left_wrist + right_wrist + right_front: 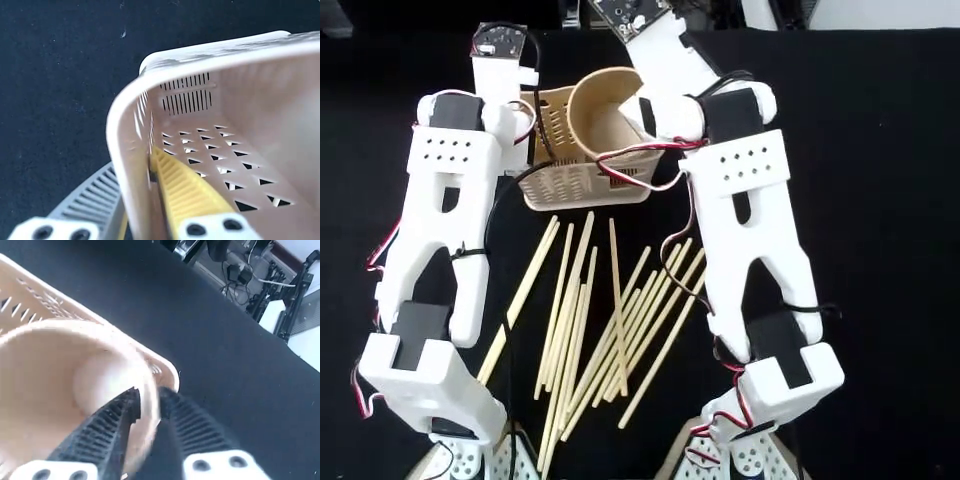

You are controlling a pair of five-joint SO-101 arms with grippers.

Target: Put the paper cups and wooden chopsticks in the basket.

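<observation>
A beige perforated basket (582, 186) stands at the far middle of the black table. My left gripper (536, 132) is shut on its left wall (131, 131), the yellow finger (186, 191) inside and the grey finger (95, 196) outside. A tan paper cup (603, 115) hangs tilted over the basket, its mouth turned toward the camera. My right gripper (646, 112) is shut on the cup's rim (150, 385), one black finger (107, 426) inside the cup and the other outside. Several wooden chopsticks (600, 320) lie spread on the table in front of the basket, between the arms.
Both white arms flank the chopsticks, left (430, 260) and right (760, 250). Black cloth (880, 200) stretches to the right of the right arm. Cables and stands (260, 275) sit beyond the table's far edge.
</observation>
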